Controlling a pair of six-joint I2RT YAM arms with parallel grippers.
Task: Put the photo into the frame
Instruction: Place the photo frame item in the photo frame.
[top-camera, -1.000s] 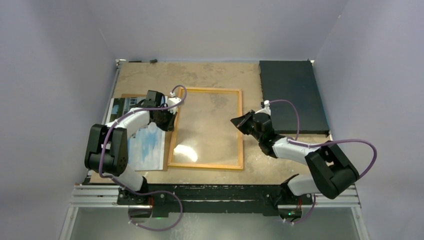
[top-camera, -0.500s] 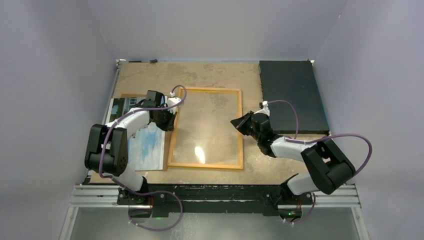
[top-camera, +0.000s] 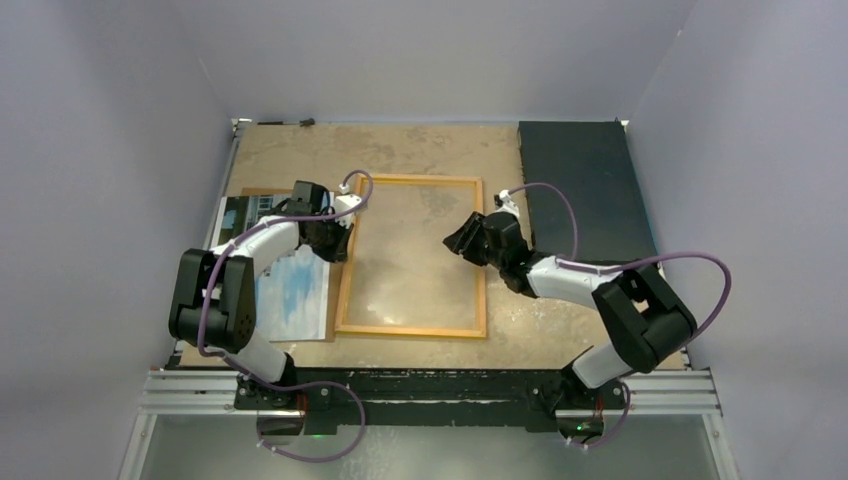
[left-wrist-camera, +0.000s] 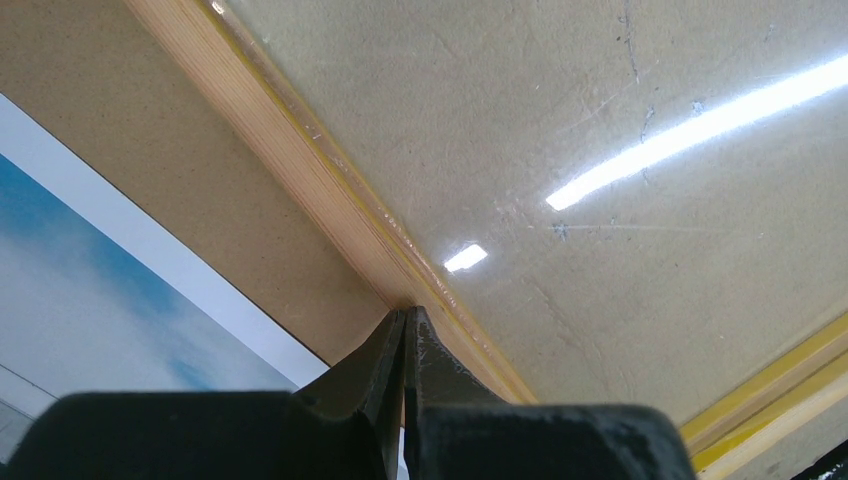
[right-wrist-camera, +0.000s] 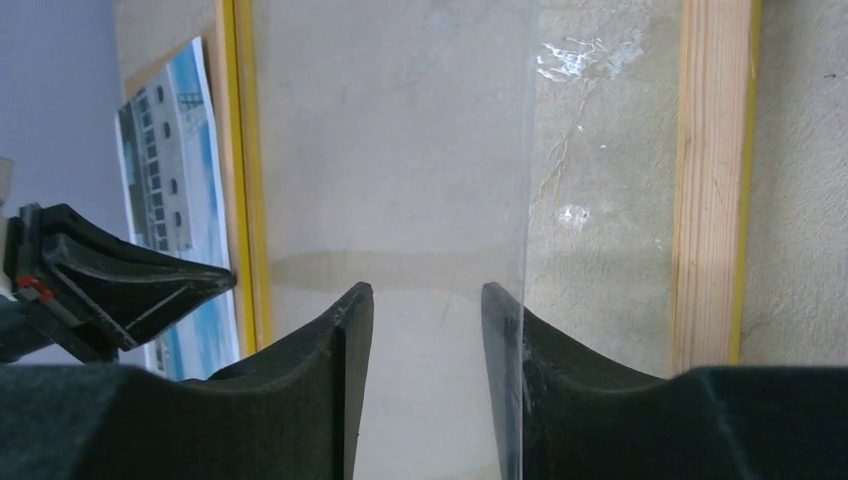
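Frame (top-camera: 410, 329) flat on the surface (top-camera: 420, 150) at centre of the top view, wood reverse up. Photo (top-camera: 298, 295) left of it, picture side up on the brown backing board (top-camera: 262, 192), not yet inside.

Left gripper (left-wrist-camera: 405, 318): jaws shut on nothing, tips at the outer edge of the left rail. Right gripper (right-wrist-camera: 425, 292): jaws parted and empty, under the pane's raised right edge near the right rail.

Likely risks from here:
- shoving the frame askew with the closed tips;
- pressing or scratching the pane;
- creasing the thin print on pickup, since a flat sheet offers little edge to pinch.
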